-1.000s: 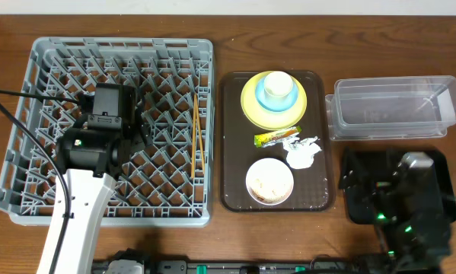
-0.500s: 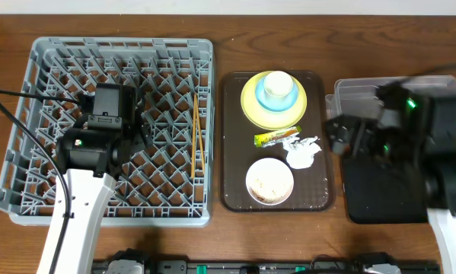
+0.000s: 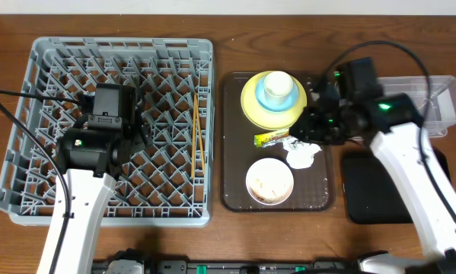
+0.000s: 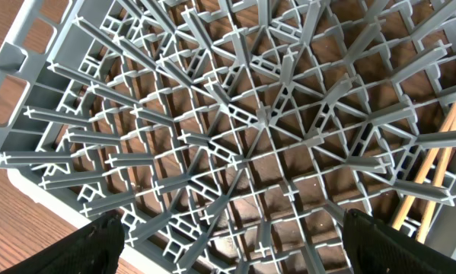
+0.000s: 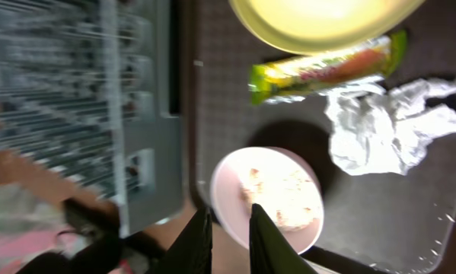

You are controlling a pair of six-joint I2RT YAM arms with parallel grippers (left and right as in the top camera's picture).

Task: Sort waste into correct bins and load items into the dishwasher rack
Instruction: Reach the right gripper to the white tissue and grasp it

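My right arm [image 3: 410,164] no longer sits low over the black tray [image 3: 384,194]. It now reaches up and to the left across the table, in front of the clear tub [image 3: 433,103], and most of the black tray lies uncovered. My right claw [image 3: 304,131] now hangs over the right edge of the brown tray [image 3: 235,144], just beside the snack wrapper [image 3: 275,137] and the napkin [image 3: 302,152]. Its jaws, wide a moment ago, stand nearly together with nothing between them.

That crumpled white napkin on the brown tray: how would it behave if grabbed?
The napkin looks thin and creased, so probably floppy and very light. Its loose folds would likely squash rather than resist. A push might just slide it across the tray.
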